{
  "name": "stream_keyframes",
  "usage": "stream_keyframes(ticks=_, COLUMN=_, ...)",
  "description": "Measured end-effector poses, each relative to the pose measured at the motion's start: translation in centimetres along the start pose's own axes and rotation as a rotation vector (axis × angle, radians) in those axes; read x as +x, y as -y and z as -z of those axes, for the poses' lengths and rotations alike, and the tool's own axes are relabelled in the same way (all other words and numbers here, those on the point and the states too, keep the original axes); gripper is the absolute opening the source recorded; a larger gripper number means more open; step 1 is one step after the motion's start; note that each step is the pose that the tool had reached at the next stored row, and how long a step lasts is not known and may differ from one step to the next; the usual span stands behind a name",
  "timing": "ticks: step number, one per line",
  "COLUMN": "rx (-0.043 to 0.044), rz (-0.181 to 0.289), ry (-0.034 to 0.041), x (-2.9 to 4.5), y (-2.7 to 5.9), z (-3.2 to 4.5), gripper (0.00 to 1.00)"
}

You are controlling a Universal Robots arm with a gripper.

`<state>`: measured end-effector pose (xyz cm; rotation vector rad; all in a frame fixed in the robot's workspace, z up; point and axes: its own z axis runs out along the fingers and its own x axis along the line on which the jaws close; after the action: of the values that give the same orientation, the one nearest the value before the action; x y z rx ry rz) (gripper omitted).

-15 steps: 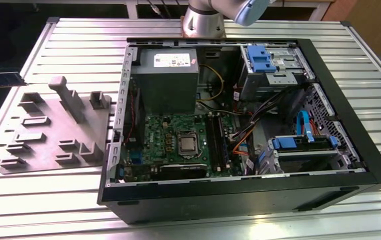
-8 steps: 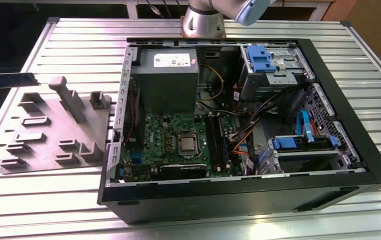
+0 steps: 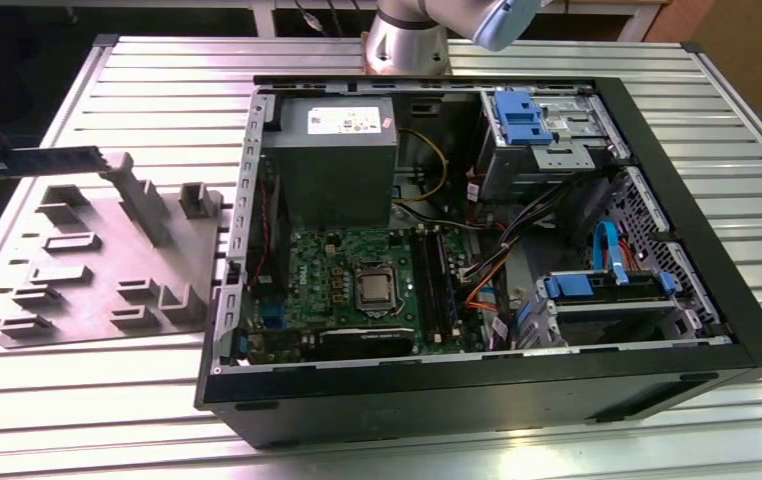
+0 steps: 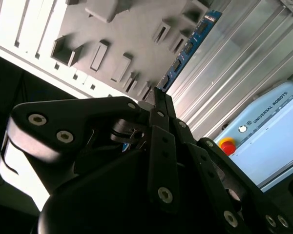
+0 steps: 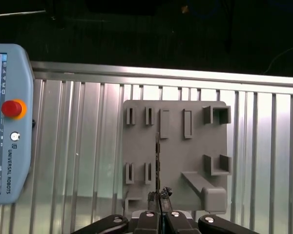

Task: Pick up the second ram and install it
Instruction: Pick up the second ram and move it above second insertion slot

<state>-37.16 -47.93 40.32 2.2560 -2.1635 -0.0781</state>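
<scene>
metal table (image 3: 88, 420), exterior view: grey tray (image 3: 88, 270) at nine o'clock of the case (image 3: 488, 395). gripper (image 5: 158, 196) pinches the second ram (image 4: 188, 47) by its end; likely light, stiff, fragile.

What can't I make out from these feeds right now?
First wrist view: the second ram is edge-on, chips unseen.
Second wrist view: the claw hides the stick's gripped end.
Exterior view: memory slots too small to tell which are filled; arm cut off by the top edge.
</scene>
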Motion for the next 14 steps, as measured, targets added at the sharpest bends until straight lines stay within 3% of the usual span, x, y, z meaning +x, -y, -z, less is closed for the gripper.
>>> stream_keyframes(ticks=14, rx=0.0001, rz=-0.007, ry=0.0003, x=0.18, y=4.1, z=-0.05, gripper=0.11)
